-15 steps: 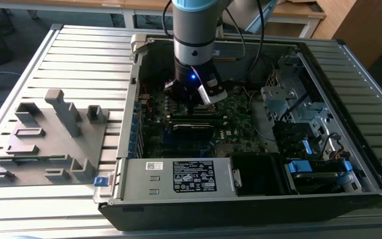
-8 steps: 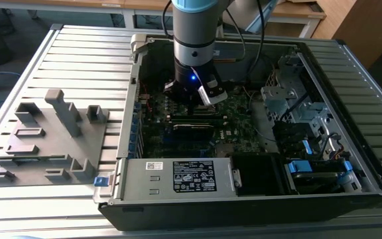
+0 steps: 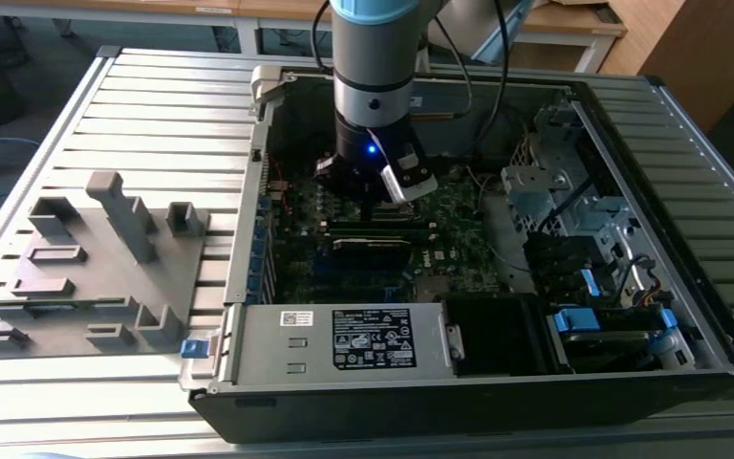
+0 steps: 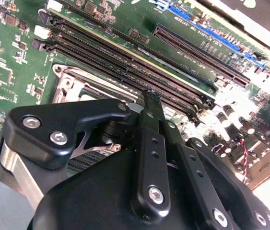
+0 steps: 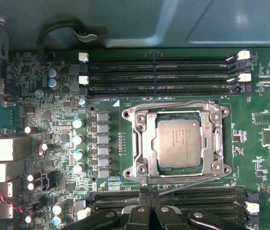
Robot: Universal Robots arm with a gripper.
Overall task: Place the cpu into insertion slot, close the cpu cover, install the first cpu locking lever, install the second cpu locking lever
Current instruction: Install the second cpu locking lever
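In the first wrist view the cpu (image 5: 179, 142), a dull silver square, lies flat in the insertion slot (image 5: 130, 115). The silvery cpu cover (image 5: 145, 143) lies closed around it. One thin wire lever (image 5: 173, 102) runs along the side of the cover facing one bank of memory slots. The other lever (image 5: 192, 184) slants along the opposite side, and its end reaches my fingertips. My gripper (image 5: 150, 191) stands shut at that lever end, just off the edge of the cover. The shut black fingers (image 4: 152, 143) point down at the board beside the socket frame (image 4: 70, 84). The exterior view has the gripper (image 3: 374, 196) deep inside the open computer case.
Long black memory slots (image 5: 163, 74) flank the socket, with a second bank (image 5: 206, 197) under my fingers. Capacitors (image 5: 78, 139) stand beside it. The case walls, a labelled power supply (image 3: 374, 337) and drive-bay cables (image 3: 572, 258) surround the board. A grey fixture plate (image 3: 87, 268) lies on the slatted table.
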